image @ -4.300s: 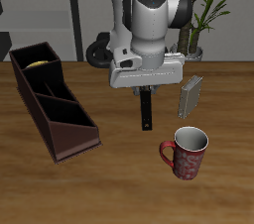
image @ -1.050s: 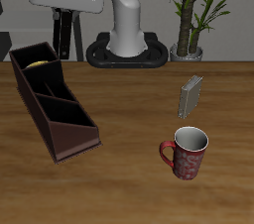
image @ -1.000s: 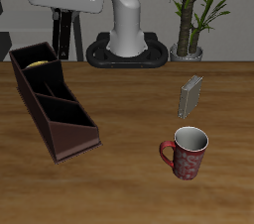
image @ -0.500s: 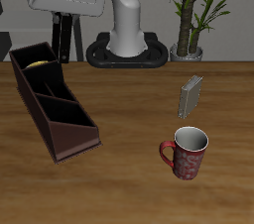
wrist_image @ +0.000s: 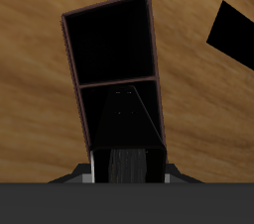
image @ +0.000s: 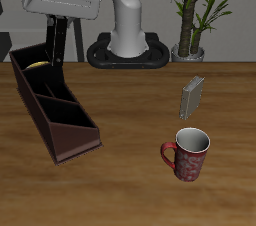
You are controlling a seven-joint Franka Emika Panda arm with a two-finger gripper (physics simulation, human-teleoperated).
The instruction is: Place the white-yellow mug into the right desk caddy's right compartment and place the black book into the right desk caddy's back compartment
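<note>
Right desk caddy (image: 52, 105): long box on the table, running from back toward the front edge; white-yellow mug (image: 39, 63) already sits in its right compartment, only the yellow showing.
Black book (image: 58, 43): hangs upright, long edge vertical, above the caddy's rear, so it can drop on end into the back compartment.
Gripper (image: 62, 15): clamped on the book's top.
Grey book (image: 192, 96): stands alone, well apart.
Red mug (image: 188, 153): near the front edge, not needed.
</note>
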